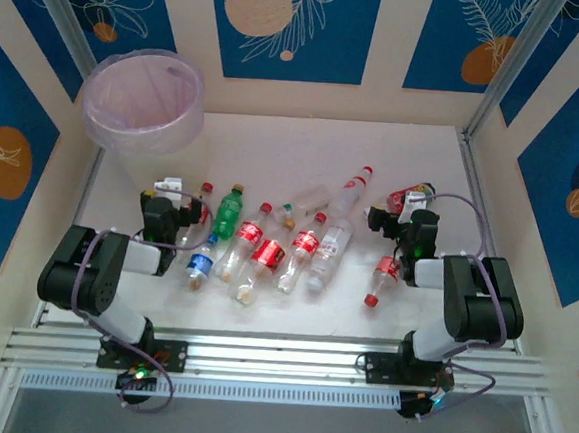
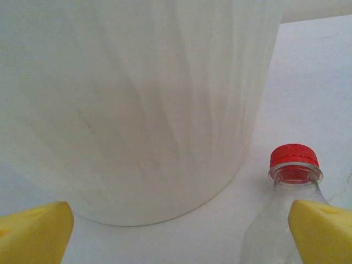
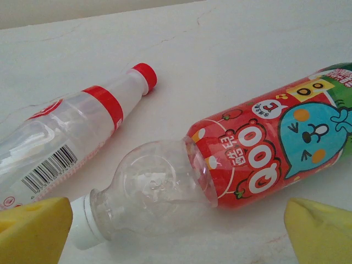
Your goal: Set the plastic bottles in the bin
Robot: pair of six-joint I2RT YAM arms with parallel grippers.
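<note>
Left hand (image 1: 178, 200) spread wide, its yellow fingertips (image 2: 33, 231) well apart and nothing pinched between them. Straight ahead of this hand, close, the pale translucent wall of the bin (image 2: 143, 110), upright on the white counter (image 2: 319, 82); from above, the bin's wide rim (image 1: 200, 104) just beyond the same hand, toward the far left corner. Just inside the right fingertip, a clear red-capped bottle (image 2: 286, 203), cap end away from the hand; contact with the fingertip not possible to tell. Right hand (image 1: 398, 213) likewise spread, gripping nothing. Between and just ahead of its fingertips (image 3: 38, 228), a cartoon-labelled bottle (image 3: 258, 159) on its side, white cap toward the left fingertip. Farther ahead and to the left, a red-banded bottle (image 3: 82, 126), clear with a red cap, also lying flat and apart from the first. Between the two hands, seen from above, the main cluster of plastic bottles (image 1: 271, 253) lying on the counter, mostly clear with red labels. Among them, a green bottle (image 1: 229, 212) and a blue-labelled bottle (image 1: 201, 263), both near the left hand. One more red-labelled bottle (image 1: 382, 277) behind the right hand, close beside its arm.
</note>
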